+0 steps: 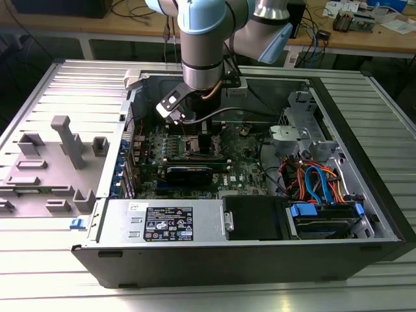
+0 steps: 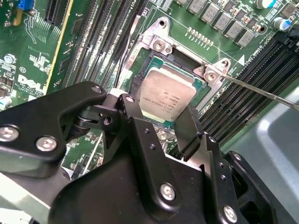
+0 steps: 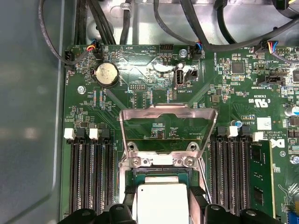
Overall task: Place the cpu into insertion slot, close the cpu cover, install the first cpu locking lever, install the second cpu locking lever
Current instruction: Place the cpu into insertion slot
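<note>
Placement is the step in hand. Inside the open dark computer case (image 1: pixel 214 260), toward its far side and the exterior view's left, the black two-fingered gripper (image 2: pixel 161 114) is clamped on two opposite edges of the small flat square silver-grey cpu (image 2: pixel 167 88). It holds the cpu in or just over the square dark-centred insertion slot (image 2: pixel 180 57) on the green motherboard (image 3: pixel 140 74); I cannot tell whether it is fully seated. The thin silver cpu cover (image 3: pixel 168 113) stands tilted open at one edge of the slot. A thin wire locking lever (image 2: pixel 261 91) appears unlatched. In my judgement the move ahead calls for the chip lying flat and square within the rim.
</note>
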`<act>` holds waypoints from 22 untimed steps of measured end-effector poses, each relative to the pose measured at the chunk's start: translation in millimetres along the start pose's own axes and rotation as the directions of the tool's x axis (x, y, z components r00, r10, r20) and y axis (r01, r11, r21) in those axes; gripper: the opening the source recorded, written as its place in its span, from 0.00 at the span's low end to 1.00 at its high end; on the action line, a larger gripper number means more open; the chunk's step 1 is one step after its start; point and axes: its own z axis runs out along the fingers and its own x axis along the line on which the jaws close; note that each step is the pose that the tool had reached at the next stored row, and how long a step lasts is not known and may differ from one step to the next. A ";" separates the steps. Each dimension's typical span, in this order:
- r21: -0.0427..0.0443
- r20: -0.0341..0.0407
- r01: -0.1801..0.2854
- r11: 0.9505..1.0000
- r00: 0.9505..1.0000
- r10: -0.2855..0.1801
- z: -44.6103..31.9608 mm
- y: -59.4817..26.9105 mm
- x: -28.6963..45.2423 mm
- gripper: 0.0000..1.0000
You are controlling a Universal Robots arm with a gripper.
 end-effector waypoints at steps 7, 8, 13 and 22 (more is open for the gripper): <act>0.000 0.000 0.000 1.000 1.000 0.000 1.7 0.0 0.1 0.62; 0.000 0.000 0.000 1.000 1.000 0.000 3.4 -0.1 0.2 0.62; 0.000 0.000 0.002 1.000 1.000 -0.002 5.5 -0.2 0.3 0.62; 0.000 0.000 0.002 1.000 1.000 -0.002 2.4 0.0 0.2 0.55</act>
